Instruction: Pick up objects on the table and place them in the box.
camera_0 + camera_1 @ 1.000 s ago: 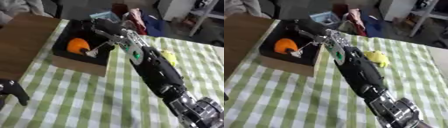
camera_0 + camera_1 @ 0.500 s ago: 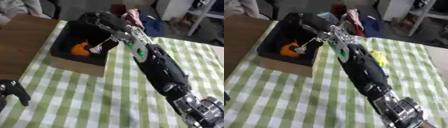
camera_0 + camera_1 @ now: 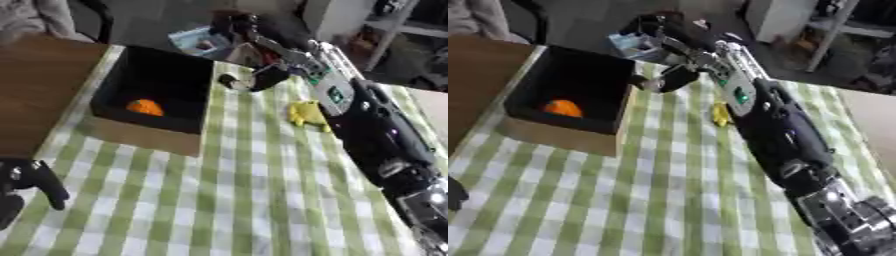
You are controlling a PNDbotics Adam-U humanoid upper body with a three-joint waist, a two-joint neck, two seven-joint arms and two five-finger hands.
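Left eye view — orange obj point(image 3: 145, 107) in box point(image 3: 194, 132), prob.

Box point(image 3: 149, 140) open-topped; arm point(image 3: 367, 125) beside.

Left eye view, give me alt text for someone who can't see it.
An orange object lies inside a black box on a green checked table. The robot's right hand hangs beside the box; a yellow object lies on the cloth; the left hand rests lower left.

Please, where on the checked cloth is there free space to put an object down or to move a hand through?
The near cloth, between the left hand and the right arm, is bare. The box floor beside the orange object is also free. It is crowded around the right hand and the yellow object.
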